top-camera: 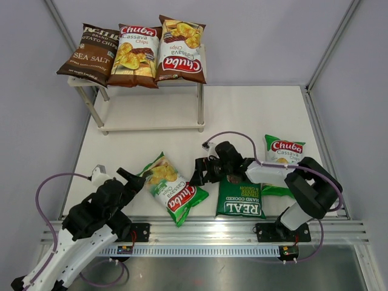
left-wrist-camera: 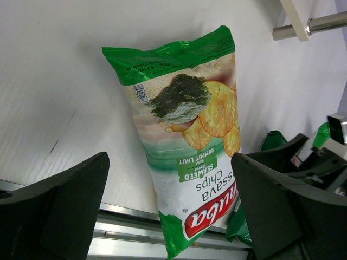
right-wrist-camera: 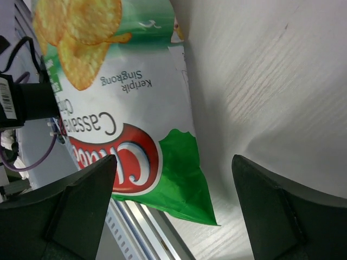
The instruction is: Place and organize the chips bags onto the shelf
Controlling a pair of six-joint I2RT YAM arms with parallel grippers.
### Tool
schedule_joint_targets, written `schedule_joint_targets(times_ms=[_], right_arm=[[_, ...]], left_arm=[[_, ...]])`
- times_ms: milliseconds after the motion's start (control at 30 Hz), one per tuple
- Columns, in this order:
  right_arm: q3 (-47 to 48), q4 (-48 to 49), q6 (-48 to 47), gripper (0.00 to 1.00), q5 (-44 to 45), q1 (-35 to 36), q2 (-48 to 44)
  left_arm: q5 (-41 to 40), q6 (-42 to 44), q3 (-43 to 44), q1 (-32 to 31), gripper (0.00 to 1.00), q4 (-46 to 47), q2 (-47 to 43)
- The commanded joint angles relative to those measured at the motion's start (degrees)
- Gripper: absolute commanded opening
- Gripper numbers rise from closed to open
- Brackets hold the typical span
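Top external view first: the shelf [top-camera: 151,114] carries the Sea Salt bag [top-camera: 91,54] and two brown Chuba bags [top-camera: 136,54] across its upper board, while the lower board is bare. So, by my reading, we're at the halfway mark, with three bags left to collect.

A green Chuba bag [top-camera: 173,191] lies flat just ahead of the left gripper [top-camera: 130,177], jaws spread wide and holding nothing. The right gripper [top-camera: 200,176] faces the bag's other side, also gaping and holding nothing. The REAL bag [top-camera: 240,200] sits under the right arm, and the second green Chuba bag [top-camera: 284,151] lies beyond it.

Next move, I'd say: close on a crimped edge, since a glossy pillow may slip. Then lift and slide it onto the lower board.

The table [top-camera: 254,109] is matte white and faintly grained, with pale walls [top-camera: 273,36] around it and a metal rail [top-camera: 212,229] at the arm bases.
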Motion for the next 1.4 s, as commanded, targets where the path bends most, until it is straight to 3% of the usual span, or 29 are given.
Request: schedule_joint_targets(times_ms=[0, 133, 233, 267, 467, 533, 800, 1133, 1233, 1367], right_arm=[[1.6, 5.5, -1.4, 0.94, 0.0, 2.8, 3.4], [0.2, 10.4, 0.3, 0.84, -1.4, 4.6, 7.4], [-2.3, 16.6, 2.7, 0.63, -2.9, 4.7, 8.3], [-3.7, 18.0, 3.3, 0.48, -3.4, 4.7, 8.1], [-7.3, 25.4, 7.6, 0.15, -1.9, 4.7, 3.7], [-8.2, 28.4, 9.7, 0.00, -0.6, 4.7, 1.4], [-12.6, 32.7, 13.8, 0.00, 6.8, 4.7, -8.6], [-19.2, 35.6, 25.0, 0.00, 27.0, 4.7, -24.3], [-20.9, 36.8, 28.7, 0.00, 31.8, 4.7, -26.8], [-22.1, 38.0, 33.4, 0.00, 37.6, 5.8, -28.3]], left_arm=[[-0.3, 0.3, 1.2, -0.1, 0.99, 0.0, -2.0], [-0.3, 0.2, 1.3, -0.1, 0.99, 0.1, -3.2], [-0.1, 0.5, 1.3, -0.1, 0.99, 0.2, -3.0], [0.1, 0.6, 1.2, -0.1, 0.99, 0.3, -3.0], [1.5, 2.6, 1.4, -0.1, 0.99, 2.1, -2.1], [2.2, 3.9, 1.6, -0.1, 0.99, 2.8, -2.0], [8.2, 9.1, 1.8, -0.1, 0.99, 8.7, -0.8], [22.2, 8.1, -4.6, -0.1, 0.99, 22.3, -1.8], [29.1, 6.5, -10.1, -0.1, 0.99, 32.2, -3.3], [34.5, 1.6, -18.3, -0.1, 0.99, 52.5, -4.9]])
